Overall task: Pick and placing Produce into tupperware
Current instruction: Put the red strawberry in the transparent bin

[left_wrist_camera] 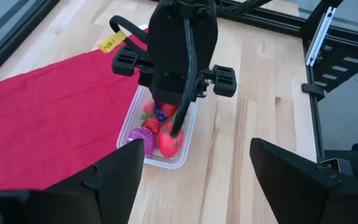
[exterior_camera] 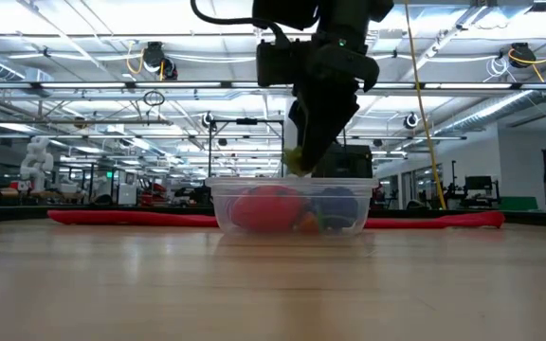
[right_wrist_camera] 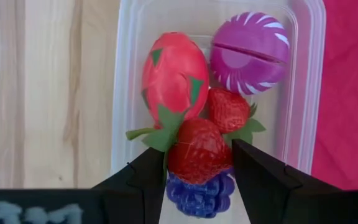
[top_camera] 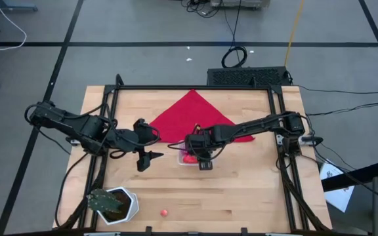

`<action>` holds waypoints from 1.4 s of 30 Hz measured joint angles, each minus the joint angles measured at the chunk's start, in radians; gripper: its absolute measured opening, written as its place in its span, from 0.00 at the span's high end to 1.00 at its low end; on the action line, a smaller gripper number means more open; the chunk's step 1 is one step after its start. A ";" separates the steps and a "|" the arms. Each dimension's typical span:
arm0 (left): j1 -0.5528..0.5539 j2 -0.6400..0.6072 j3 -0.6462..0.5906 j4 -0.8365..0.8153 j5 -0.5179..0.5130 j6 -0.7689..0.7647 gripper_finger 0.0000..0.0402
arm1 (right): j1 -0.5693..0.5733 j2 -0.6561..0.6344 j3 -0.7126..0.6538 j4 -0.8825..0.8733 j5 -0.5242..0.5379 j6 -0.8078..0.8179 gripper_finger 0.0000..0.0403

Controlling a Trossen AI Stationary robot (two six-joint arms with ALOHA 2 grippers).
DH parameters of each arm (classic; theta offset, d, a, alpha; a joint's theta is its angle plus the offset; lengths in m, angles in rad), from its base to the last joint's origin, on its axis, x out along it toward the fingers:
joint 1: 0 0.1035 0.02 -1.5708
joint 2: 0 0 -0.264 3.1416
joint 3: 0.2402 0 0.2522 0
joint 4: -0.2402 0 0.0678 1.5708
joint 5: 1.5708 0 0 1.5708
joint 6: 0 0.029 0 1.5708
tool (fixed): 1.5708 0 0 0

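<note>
The strawberry, small, light and slick plastic, sits pinched at its sides by the right claw directly over the tupperware mid-counter, beside other produce. The left claw waits spread, left of it.

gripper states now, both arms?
Left tool: open, empty, off to the side of the tub.
Right tool: over the tub, fingers on both sides of a strawberry; closed on it.
</note>
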 joint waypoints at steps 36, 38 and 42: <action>0.000 0.000 0.000 0.000 0.000 -0.007 0.26 | -0.015 0.000 -0.018 0.044 0.003 -0.045 0.60; 0.000 0.000 0.000 0.000 0.000 -0.007 0.26 | -0.019 0.000 -0.018 0.036 0.003 -0.045 0.60; 0.000 0.000 0.000 0.000 0.000 -0.007 0.26 | -0.022 0.000 -0.018 0.036 0.003 -0.045 0.60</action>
